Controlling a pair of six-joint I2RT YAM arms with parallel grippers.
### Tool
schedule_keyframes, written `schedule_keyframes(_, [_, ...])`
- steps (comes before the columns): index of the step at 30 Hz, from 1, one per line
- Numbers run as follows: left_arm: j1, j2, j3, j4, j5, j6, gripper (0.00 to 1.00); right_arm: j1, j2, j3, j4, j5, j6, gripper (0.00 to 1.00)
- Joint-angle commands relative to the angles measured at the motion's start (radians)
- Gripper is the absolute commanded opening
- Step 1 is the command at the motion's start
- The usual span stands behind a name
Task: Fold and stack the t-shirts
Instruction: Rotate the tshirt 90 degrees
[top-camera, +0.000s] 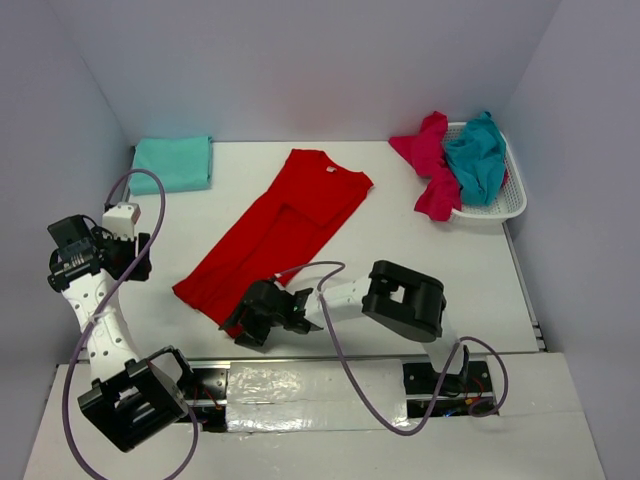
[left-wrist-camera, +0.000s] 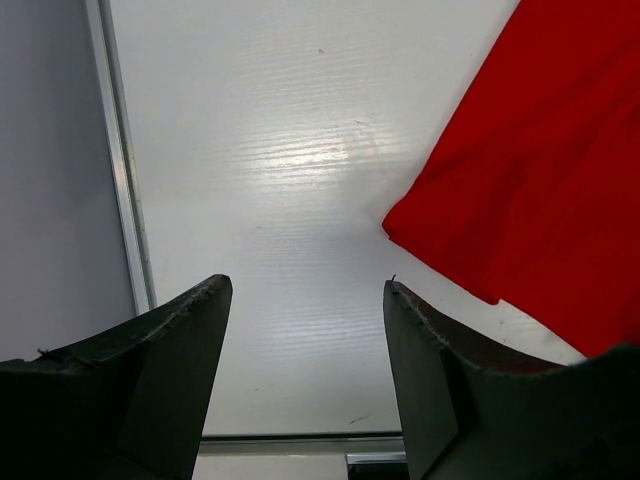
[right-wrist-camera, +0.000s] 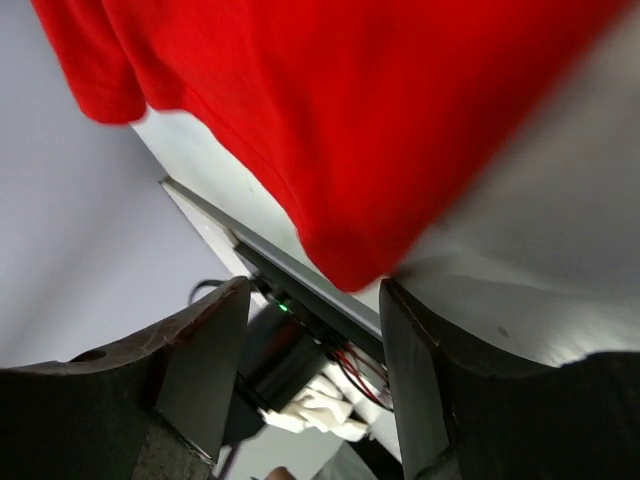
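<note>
Counting: one red t-shirt (top-camera: 285, 235), two teal t-shirts (top-camera: 173, 163) (top-camera: 477, 160), one magenta t-shirt (top-camera: 430, 165); left end effector (left-wrist-camera: 307, 283) and right end effector (right-wrist-camera: 314, 284) both apart.

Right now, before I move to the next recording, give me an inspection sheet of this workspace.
Surface: glossy white table.
Job's things: red shirt laid out diagonally mid-table; folded teal shirt far left; pink shirt and crumpled teal shirt heaped in the white basket far right.
Clutter: nothing seen.
Grippers: left gripper open over bare table; right gripper open at the red shirt's near corner.
Cables: purple cables hang in loose loops.
Surroundings: plain pale walls.
</note>
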Motion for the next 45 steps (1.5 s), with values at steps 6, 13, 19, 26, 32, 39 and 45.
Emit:
schedule_keyframes(6, [0.003, -0.021, 0.038, 0.000, 0.034, 0.016, 0.74, -0.046, 0.074, -0.038, -0.056, 0.013, 0.037, 0.17])
schedule_keyframes(13, [0.005, 0.008, 0.071, -0.040, 0.185, 0.086, 0.70, -0.047, 0.010, -0.171, -0.012, -0.015, -0.019, 0.00])
schedule_keyframes(19, [-0.149, 0.088, 0.203, 0.013, 0.405, 0.132, 0.68, -0.058, -0.261, -0.496, 0.073, -0.067, -0.209, 0.00])
schedule_keyframes(26, [-0.768, 0.179, 0.309, 0.034, 0.183, 0.232, 0.73, -0.072, -0.544, -0.803, 0.024, -0.147, -0.364, 0.00])
schedule_keyframes(32, [-1.281, 0.072, 0.098, -0.132, -0.051, 0.734, 0.74, -0.073, -0.765, -0.900, -0.074, -0.149, -0.453, 0.37])
schedule_keyframes(39, [-1.353, -0.119, -0.306, -0.088, -0.101, 1.212, 0.79, -0.076, -0.882, -0.793, -0.217, -0.128, -0.568, 0.71])
schedule_keyframes(45, [-1.353, -0.162, -0.439, 0.031, -0.009, 1.289, 0.80, -0.083, -0.795, -0.687, -0.341, -0.167, -0.601, 0.70])
